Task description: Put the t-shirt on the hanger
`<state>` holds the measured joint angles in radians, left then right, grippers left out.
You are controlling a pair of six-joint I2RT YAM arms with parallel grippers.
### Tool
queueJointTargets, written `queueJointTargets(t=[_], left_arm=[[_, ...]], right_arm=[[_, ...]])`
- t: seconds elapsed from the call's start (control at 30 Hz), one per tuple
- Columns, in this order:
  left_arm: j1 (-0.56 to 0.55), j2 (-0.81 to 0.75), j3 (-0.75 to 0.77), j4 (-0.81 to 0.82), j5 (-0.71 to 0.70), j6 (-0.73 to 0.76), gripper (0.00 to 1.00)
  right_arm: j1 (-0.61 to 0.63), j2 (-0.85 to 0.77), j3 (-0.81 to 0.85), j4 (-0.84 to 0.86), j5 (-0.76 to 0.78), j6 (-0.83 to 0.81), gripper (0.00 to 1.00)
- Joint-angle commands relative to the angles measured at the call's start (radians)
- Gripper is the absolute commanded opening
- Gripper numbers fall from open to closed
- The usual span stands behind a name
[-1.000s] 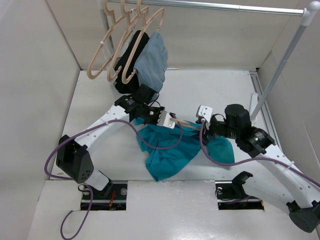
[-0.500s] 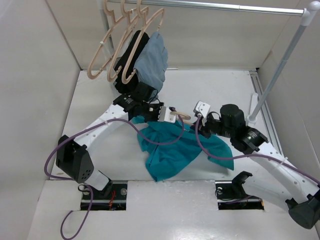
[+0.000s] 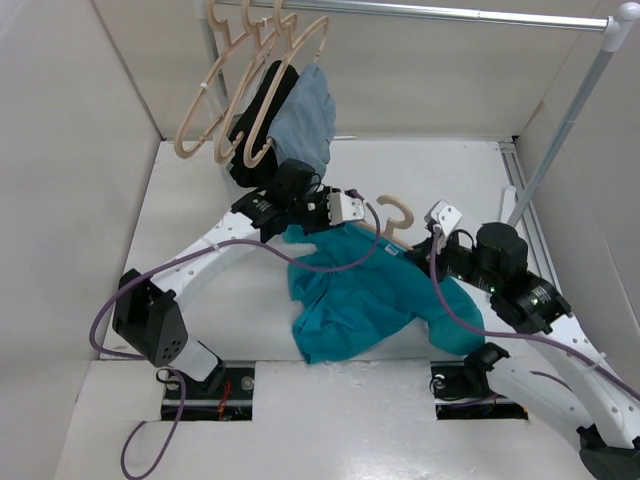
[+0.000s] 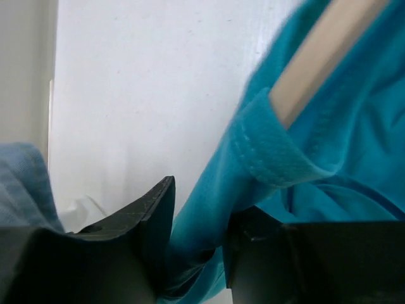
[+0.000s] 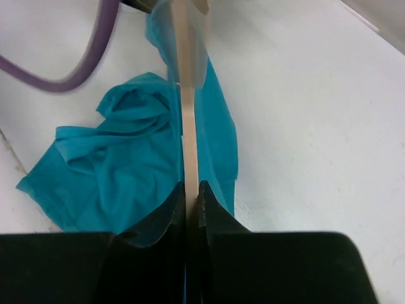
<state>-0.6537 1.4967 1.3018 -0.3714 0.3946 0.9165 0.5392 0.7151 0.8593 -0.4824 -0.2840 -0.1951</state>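
**Ana:** Both arms had shifted in that last second. The right claw [image 5: 192,190] had drawn back and clamped on the light beige plastic hanger [image 3: 395,212]. The hanger's hook stood clear of the cloth now, and the left claw [image 4: 202,215] had moved away from the bases alongside it.

**Ben:** And the shirt?

**Ana:** The teal short-sleeved cloth t-shirt [image 3: 350,300] was caught on the hanger's left end. From there it spilled, crumpled, onto the white table [image 3: 200,220] on the hanger's near side.

**Ben:** Was the left claw gripping anything?

**Ana:** Yes, but it was loosening its hold on a fold of the t-shirt just beside the hanger. Its wrist view showed teal cloth filling the gap between the fingers.

**Ben:** So what did the next move turn on?

**Ana:** The hanger's long axis ran from the right claw across toward the left one, and the hanger's left arm disappeared under a hemmed edge right by the left claw. That made the left arm the nearer one to the opening. I judged it would need to draw the hem along the axis toward the hook while the right claw held steady. I couldn't tell whether that opening was the neck or a sleeve.
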Motion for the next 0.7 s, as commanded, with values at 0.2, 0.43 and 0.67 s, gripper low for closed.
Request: queueJointTargets(t=[0.2, 0.43, 0.67], left_arm=[[0.046, -0.030, 0.023, 0.134, -0.171, -0.206, 0.64], [0.028, -0.049, 0.105, 0.144, -0.117, -0.364, 1.00], [0.028, -0.079, 0.148, 0.100, -0.085, -0.425, 1.00]], right_arm=[[-0.030, -0.032, 0.026, -0.143, 0.144, 0.062, 0.00], [-0.030, -0.013, 0.128, -0.179, 0.244, 0.103, 0.00], [-0.050, 0.090, 0.400, -0.341, 0.462, 0.103, 0.00]])
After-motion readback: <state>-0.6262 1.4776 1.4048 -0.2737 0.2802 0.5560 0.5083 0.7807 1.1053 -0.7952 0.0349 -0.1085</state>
